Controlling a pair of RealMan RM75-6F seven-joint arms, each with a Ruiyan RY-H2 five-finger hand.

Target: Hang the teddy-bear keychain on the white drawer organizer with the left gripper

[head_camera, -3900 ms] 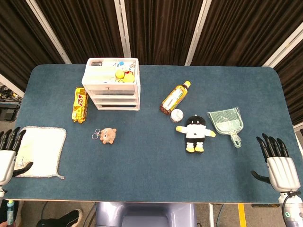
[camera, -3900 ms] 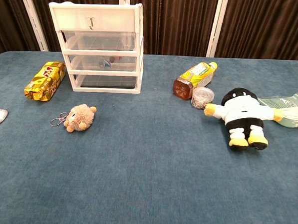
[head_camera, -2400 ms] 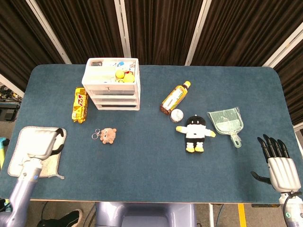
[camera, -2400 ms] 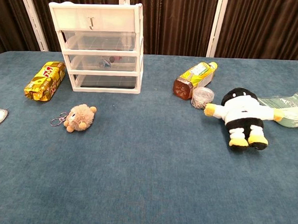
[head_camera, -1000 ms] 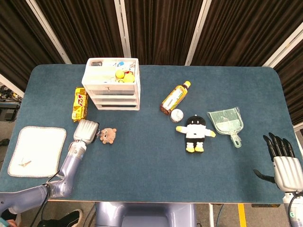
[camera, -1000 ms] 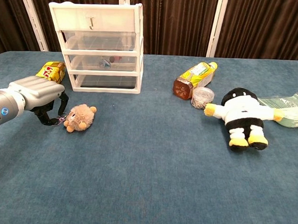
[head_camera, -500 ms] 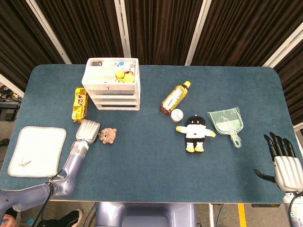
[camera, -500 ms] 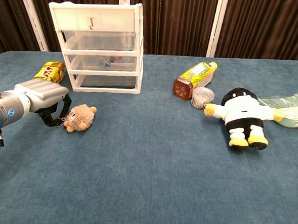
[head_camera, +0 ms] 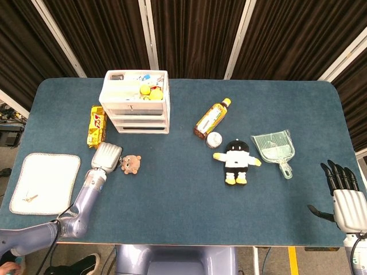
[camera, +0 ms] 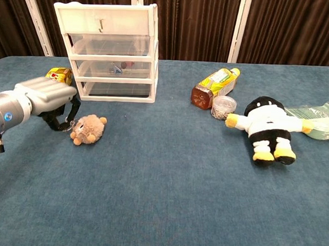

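The teddy-bear keychain [head_camera: 131, 164] [camera: 88, 129], a small brown plush, lies on the blue table in front of the white drawer organizer [head_camera: 136, 102] [camera: 108, 51]. My left hand [head_camera: 106, 156] [camera: 47, 97] is at the bear's left side. Its dark fingers [camera: 64, 118] curl down over the metal ring, which they hide almost entirely. The bear still rests on the table. At the table's near right corner, my right hand [head_camera: 344, 197] hovers with its fingers spread and holds nothing; only the head view shows it.
A yellow snack pack [head_camera: 97, 126] lies left of the organizer, just behind my left hand. A white cloth [head_camera: 43, 182] lies at the near left. To the right are a bottle [head_camera: 211, 117], a small jar [head_camera: 214, 139], a penguin plush [head_camera: 235, 161] and a green dustpan [head_camera: 276, 150].
My left hand swung in from the near left corner to the keychain's ring, curled its fingers over it and is now down at the table surface. The bear has barely moved.
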